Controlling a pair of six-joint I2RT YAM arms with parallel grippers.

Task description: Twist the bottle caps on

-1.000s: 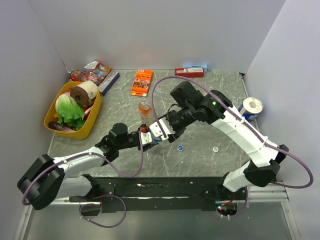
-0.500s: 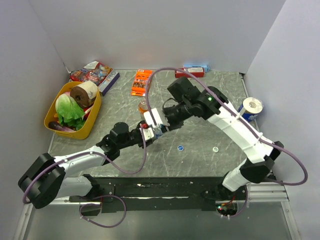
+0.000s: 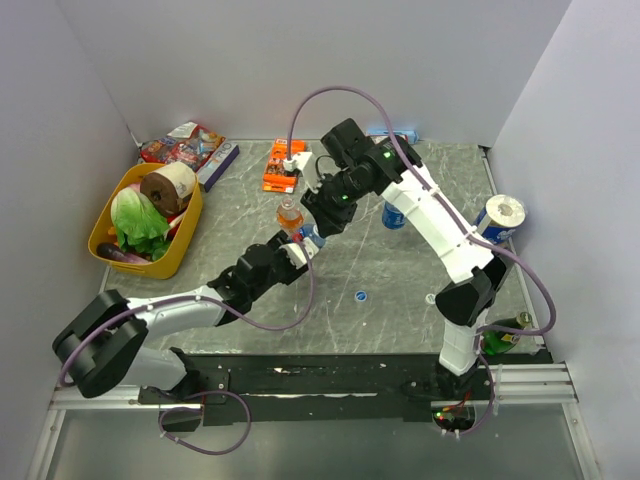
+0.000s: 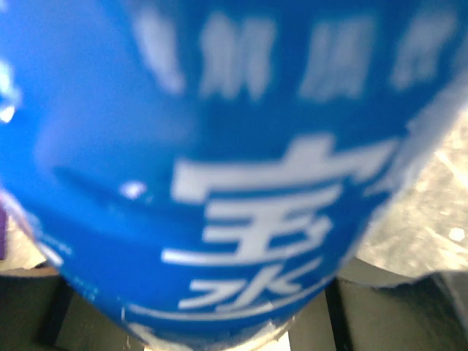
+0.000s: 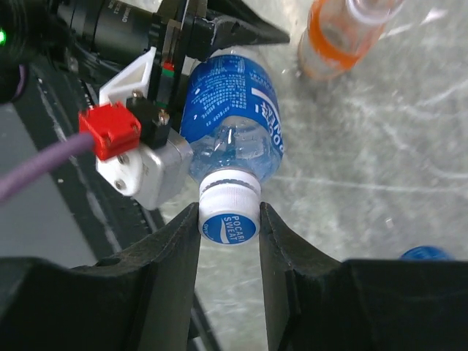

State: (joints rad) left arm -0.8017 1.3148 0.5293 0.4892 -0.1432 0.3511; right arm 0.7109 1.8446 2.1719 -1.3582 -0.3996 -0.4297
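Observation:
My left gripper (image 3: 297,249) is shut on a short clear bottle with a blue label (image 3: 309,238), which fills the left wrist view (image 4: 219,168). In the right wrist view that bottle (image 5: 232,110) points its neck at the camera. My right gripper (image 5: 229,219) is shut on its white cap with a blue top (image 5: 229,212), one finger on each side. The orange-liquid bottle (image 3: 289,214) stands just behind, uncapped. A second blue-label bottle (image 3: 393,215) stands to the right. A blue cap (image 3: 360,296) and a whitish cap (image 3: 430,298) lie on the table.
A yellow basket (image 3: 190,235) with lettuce and a paper roll stands at the left. A flat orange box (image 3: 284,163), snack packets and a red box lie at the back. A blue-white roll (image 3: 500,213) and a green bottle (image 3: 503,338) are at the right.
Both grippers have moved away from the near edge toward the orange-liquid bottle, with the blue-label bottle. The right arm swung back and left, uncovering the second blue-label bottle.

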